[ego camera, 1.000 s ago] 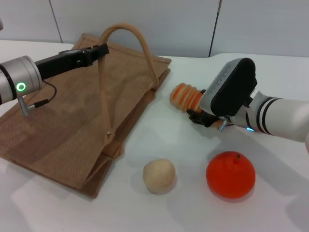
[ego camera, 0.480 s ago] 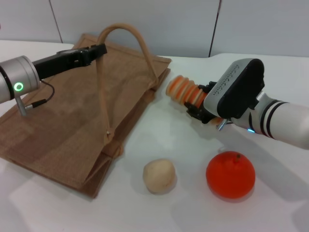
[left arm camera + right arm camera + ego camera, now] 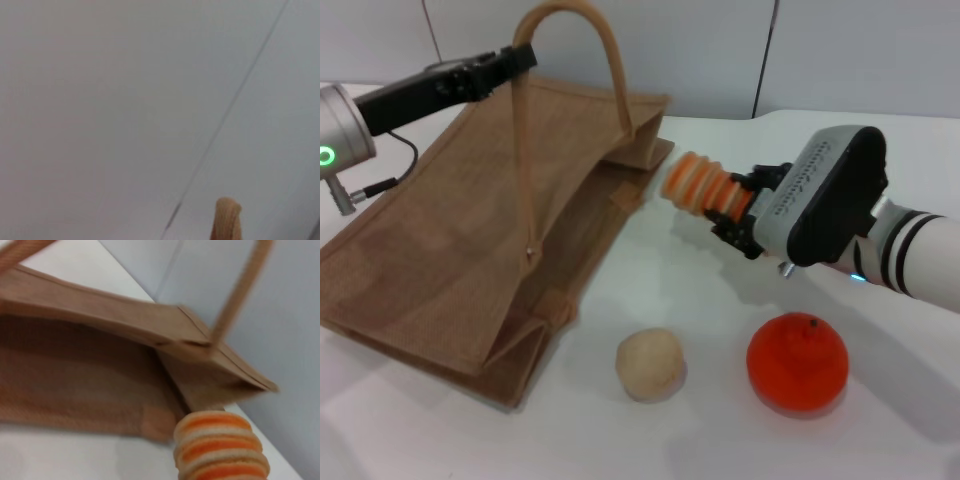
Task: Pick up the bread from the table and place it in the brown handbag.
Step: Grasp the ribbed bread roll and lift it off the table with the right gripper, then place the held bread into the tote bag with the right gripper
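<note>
While the left hand [image 3: 520, 57] pinches the handle to hold the brown handbag [image 3: 470, 240] open on the worktop [image 3: 650, 290], the right hand [image 3: 745, 215], right of the bag, grips the bread [image 3: 698, 186] aloft just short of its mouth. Next, it seems: carry the bread in and let go.

white table [image 3: 650, 270], brown handbag [image 3: 450, 270], beige ball [image 3: 649, 364], orange fruit [image 3: 797, 361]
</note>
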Controlling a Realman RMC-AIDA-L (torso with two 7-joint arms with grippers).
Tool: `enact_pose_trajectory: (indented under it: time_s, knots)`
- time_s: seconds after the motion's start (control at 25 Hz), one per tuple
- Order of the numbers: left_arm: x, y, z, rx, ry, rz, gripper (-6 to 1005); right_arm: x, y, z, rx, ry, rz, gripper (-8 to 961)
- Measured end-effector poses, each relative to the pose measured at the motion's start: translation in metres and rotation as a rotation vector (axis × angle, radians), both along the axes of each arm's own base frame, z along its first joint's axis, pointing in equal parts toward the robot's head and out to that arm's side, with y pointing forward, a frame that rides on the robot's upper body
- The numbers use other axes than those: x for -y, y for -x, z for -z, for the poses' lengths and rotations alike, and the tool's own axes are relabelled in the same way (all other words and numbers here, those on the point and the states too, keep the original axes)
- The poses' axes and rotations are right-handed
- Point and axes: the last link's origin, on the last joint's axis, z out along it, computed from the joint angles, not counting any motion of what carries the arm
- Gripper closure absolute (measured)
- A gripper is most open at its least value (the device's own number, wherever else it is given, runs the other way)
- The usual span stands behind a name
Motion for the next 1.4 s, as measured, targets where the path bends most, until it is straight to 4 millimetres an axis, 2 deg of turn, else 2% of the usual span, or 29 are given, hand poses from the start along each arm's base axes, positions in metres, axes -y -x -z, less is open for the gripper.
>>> enact_pose_trajectory:
  time_s: [0.16, 0.36, 0.44, 0.64, 0.88, 1.16, 1.4]
  knots:
    - [0.006, -0.008, -0.008, 0.028, 0.011, 0.063, 877, 0.011, 0.013, 0.001, 0.008, 0.035, -0.05, 432]
    - [0.01, -0.018, -0.012, 0.059, 0.026, 0.122, 877, 0.021, 0.029, 0.012, 0.033, 0.078, -0.122, 464]
    - [0.011, -0.022, -0.012, 0.071, 0.038, 0.145, 877, 0.024, 0.035, 0.017, 0.049, 0.089, -0.155, 508]
    - [0.014, -0.037, -0.012, 0.104, 0.072, 0.222, 877, 0.032, 0.052, 0.024, 0.073, 0.135, -0.216, 530]
    - [0.016, -0.046, -0.012, 0.129, 0.101, 0.263, 877, 0.045, 0.072, 0.037, 0.1, 0.188, -0.311, 532]
    - [0.02, -0.062, -0.01, 0.165, 0.154, 0.339, 877, 0.059, 0.082, 0.056, 0.156, 0.225, -0.427, 543]
    - [0.022, -0.066, -0.009, 0.186, 0.184, 0.353, 877, 0.059, 0.082, 0.069, 0.175, 0.211, -0.489, 555]
